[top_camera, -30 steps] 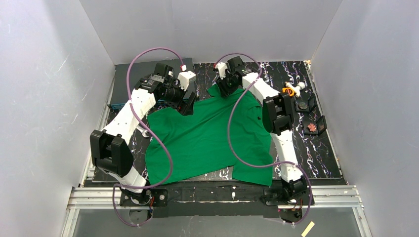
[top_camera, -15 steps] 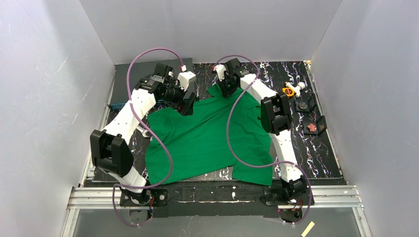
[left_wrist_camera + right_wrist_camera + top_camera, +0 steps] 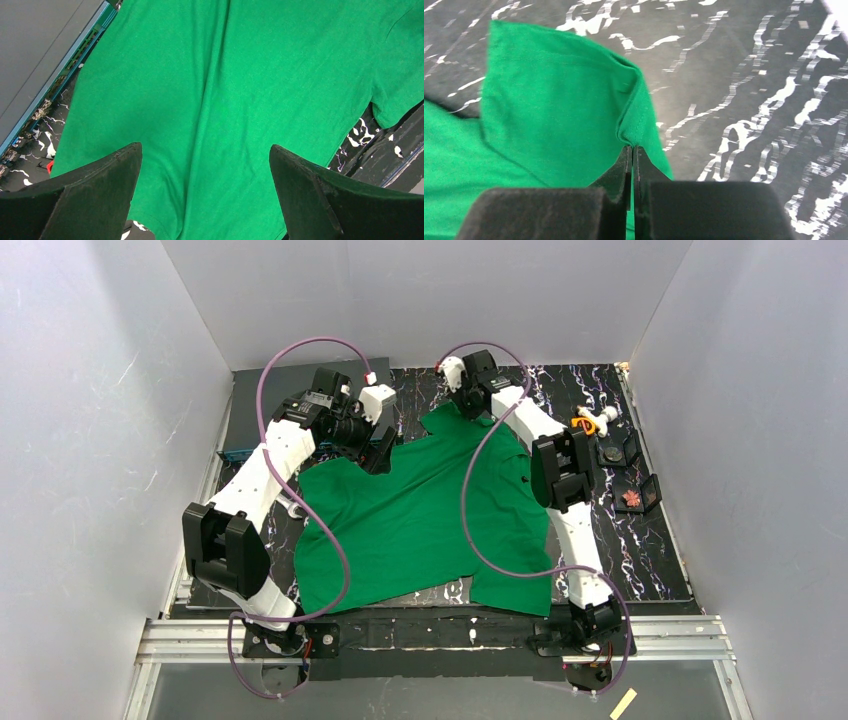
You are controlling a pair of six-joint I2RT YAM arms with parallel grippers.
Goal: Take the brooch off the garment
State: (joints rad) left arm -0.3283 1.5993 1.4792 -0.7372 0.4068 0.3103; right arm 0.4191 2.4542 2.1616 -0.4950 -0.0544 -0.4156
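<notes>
**A:** Green fills most of what we see. A large bright green short-sleeved polo shirt (image 3: 420,520) lies spread on the black, white-veined bench (image 3: 655,560).

**B:** What do we make of the right fingers (image 3: 632,165)?

**A:** They are pressed together on a raised fold at the shirt's far edge, with the cloth pinched between their tips. From above we place them at the far middle of the shirt.

**B:** And the left fingers (image 3: 100,190)?

**A:** Those are spread wide with nothing between them. They hang over the far left part of the shirt, and we cannot tell whether they touch the cloth.

**B:** Where do we find the brooch?

**A:** The tiny red-orange leaf-shaped brooch (image 3: 631,499) lies in a small open black case (image 3: 653,484) on the right side of the bench, well apart from the shirt. Only the top view shows it, and it is too small for detail.

**B:** What do we see near it?

**A:** A small grey round disc (image 3: 611,453) sits just behind it, and an orange-yellow ring-shaped object (image 3: 585,424) lies farther back. A flat grey box (image 3: 250,405) lies at the far left corner.
</notes>
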